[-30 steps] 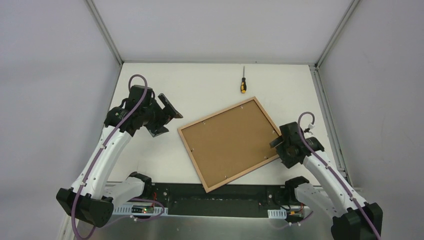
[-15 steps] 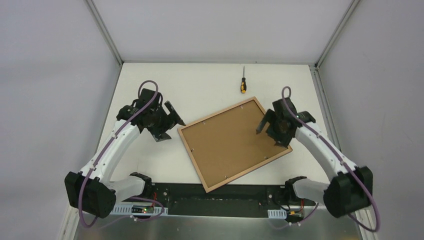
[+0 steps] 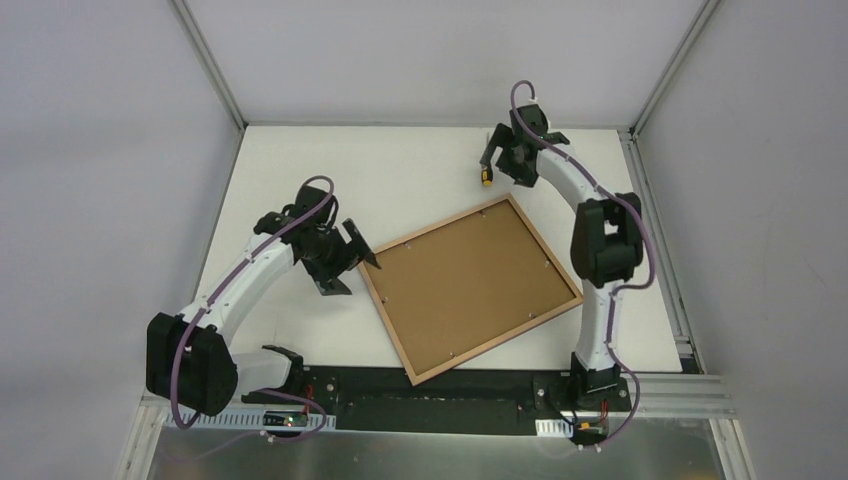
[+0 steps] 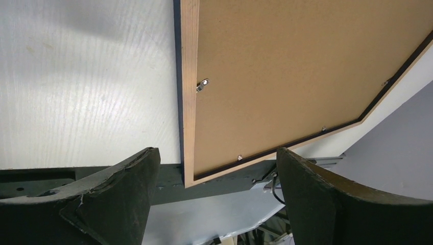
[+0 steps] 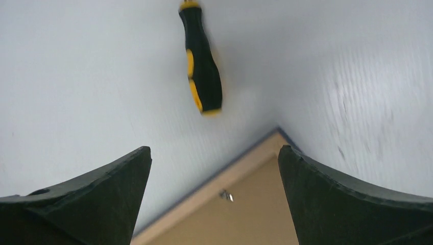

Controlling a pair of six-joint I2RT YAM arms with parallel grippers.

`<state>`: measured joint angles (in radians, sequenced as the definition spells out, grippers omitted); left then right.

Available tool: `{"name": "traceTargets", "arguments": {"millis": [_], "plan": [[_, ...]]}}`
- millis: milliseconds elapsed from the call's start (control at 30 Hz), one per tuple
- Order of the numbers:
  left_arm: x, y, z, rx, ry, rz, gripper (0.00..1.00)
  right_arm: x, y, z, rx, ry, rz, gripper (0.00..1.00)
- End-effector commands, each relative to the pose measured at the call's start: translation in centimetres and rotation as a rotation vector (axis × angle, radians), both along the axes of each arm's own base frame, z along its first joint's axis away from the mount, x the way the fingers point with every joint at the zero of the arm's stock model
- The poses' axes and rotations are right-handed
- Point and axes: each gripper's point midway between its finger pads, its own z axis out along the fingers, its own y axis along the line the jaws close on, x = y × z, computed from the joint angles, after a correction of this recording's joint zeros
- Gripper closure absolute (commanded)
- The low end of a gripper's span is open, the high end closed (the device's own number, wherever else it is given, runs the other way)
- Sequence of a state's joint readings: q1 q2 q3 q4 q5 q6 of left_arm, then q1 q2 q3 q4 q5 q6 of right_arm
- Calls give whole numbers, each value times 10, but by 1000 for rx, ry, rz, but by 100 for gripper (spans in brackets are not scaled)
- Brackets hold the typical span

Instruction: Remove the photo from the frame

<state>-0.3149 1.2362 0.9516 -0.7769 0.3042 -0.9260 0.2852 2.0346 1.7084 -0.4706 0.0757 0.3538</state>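
Frame (image 3: 470, 288) lies back-up on the white bench (image 3: 300, 160), turned at an angle, near the middle. Brown backing board (image 4: 286, 66) sits inside the light wood rim, with small metal tabs (image 4: 202, 84) along its edges. Photo is hidden from this side.

Left claw (image 3: 352, 270) is at the frame's left corner, fingers spread wide, gripping nothing. Its wrist view looks along the left rim.

Right claw (image 3: 500, 165) is at the far side of the bench, over the black-and-yellow screwdriver (image 5: 203, 66), fingers spread wide, empty. Screwdriver lies just beyond the frame's far corner, not touching it.
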Motion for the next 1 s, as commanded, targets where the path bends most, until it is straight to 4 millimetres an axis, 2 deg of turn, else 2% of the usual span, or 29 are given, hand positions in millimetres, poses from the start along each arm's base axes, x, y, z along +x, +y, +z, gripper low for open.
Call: {"name": "traceTargets", "arguments": {"millis": [0,133,233,300,333,367,400,500,600,700,800,900,967], "plan": [[-15,-4,-1,-36,12,-33,13,59,8,-2,-23,-73,0,1],[-21,-3,1,-47,-3,-35,13,85,21,-22,-50,-74,46,6],[-21,-3,3,-46,-14,-35,13,94,19,-37,-105,-56,43,9],[-19,-4,5,-52,-14,-40,13,91,9,-51,-161,-21,15,13],[-18,-5,6,-52,-19,-41,13,89,6,-57,-178,-7,7,17],[-16,-5,8,-53,-25,-46,13,87,8,-62,-179,7,18,27],[-13,-5,10,-51,-33,-49,13,83,10,-66,-196,21,34,32],[-8,-8,13,-51,-37,-58,13,73,12,-80,-258,52,63,37],[-2,-12,17,-62,-36,-67,14,70,15,-87,-248,75,83,51],[3,-15,26,-78,-52,-68,14,74,24,-76,-202,64,104,67],[4,-17,34,-98,-67,-57,13,85,38,-48,-127,4,126,81],[1,-18,40,-117,-75,-36,13,96,43,-6,-65,-77,104,98],[-1,-18,43,-132,-79,-19,13,95,47,27,21,-113,81,100]]}}
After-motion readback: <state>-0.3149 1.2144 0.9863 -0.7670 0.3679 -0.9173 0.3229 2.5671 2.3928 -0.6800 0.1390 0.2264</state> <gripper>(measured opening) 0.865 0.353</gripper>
